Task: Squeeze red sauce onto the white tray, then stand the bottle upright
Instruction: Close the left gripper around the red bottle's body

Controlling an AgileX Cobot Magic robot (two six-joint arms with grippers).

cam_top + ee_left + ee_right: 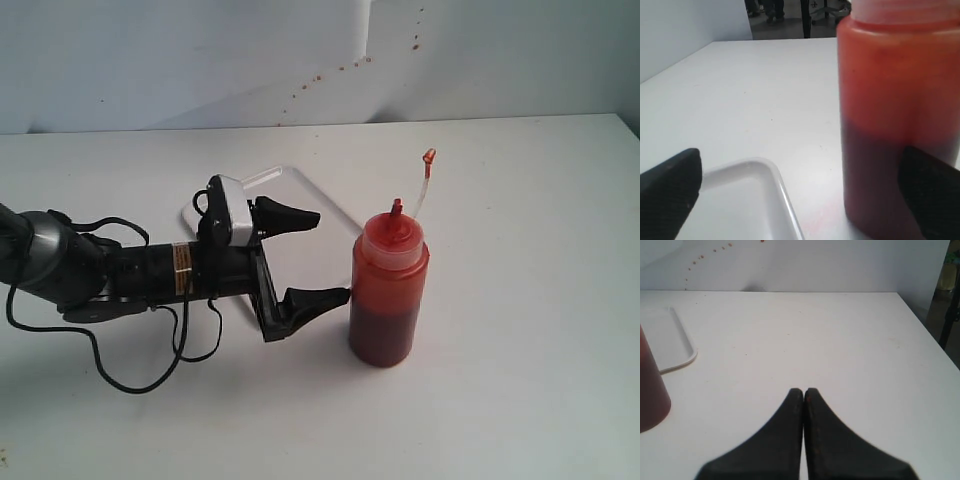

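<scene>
Tabletop (520, 300): bottle (388, 290) beside tray (300, 195), maybe against left hand (332, 255)

Table (520, 400): white, matte, with a few faint marks. Wall (150, 60) behind it: pale, one slanted seam, and a diagonal scatter of small reddish specks (340, 70). Left wrist view: past the table's far edge, dark floor and dark furniture legs (807, 17), blurred.

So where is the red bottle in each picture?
Exterior view: the bottle stands upright, just right of the middle.
Left wrist view: the bottle fills much of the frame, very close.
Right wrist view: only a red sliver of bottle at the frame's edge.
Shared landmark: the white tray, next to it in all three.
</scene>
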